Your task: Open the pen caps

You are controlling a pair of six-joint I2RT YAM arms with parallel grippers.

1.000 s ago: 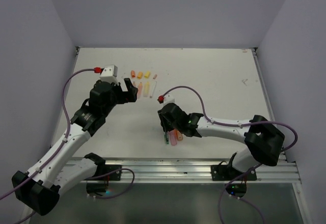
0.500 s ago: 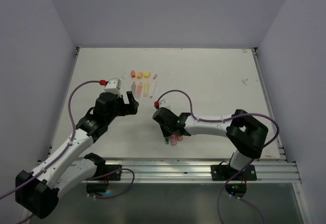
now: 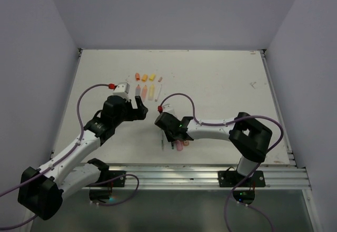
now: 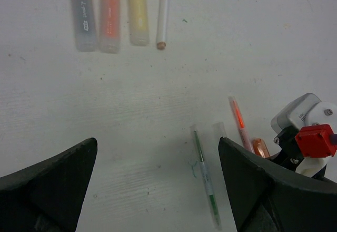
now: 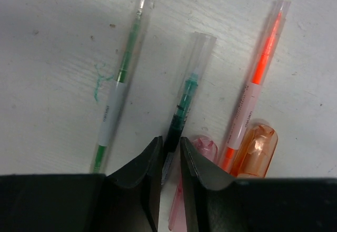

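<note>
Pinch from right gripper (image 5: 169, 158): closing around dark-green pen (image 5: 177, 126), clear cap (image 5: 203, 45) on, between slim green pen (image 5: 118, 92) and orange pen (image 5: 253, 92). Left gripper (image 4: 158, 153): gapes wide, holds nothing.

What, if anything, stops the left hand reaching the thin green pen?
Probably nothing: the left hand is open, the thin green pen lies bare, and the right hand is closing around the dark pen beside it.

A slim dark-teal pen with a clear end (image 5: 187, 92) lies loose between the right fingers (image 5: 141, 168). Left of them lies a thin green pen (image 5: 118, 92). To their right lie a thin orange pen (image 5: 258, 79), a pink cap (image 5: 204, 150) and a translucent orange cap (image 5: 258, 147).
</note>
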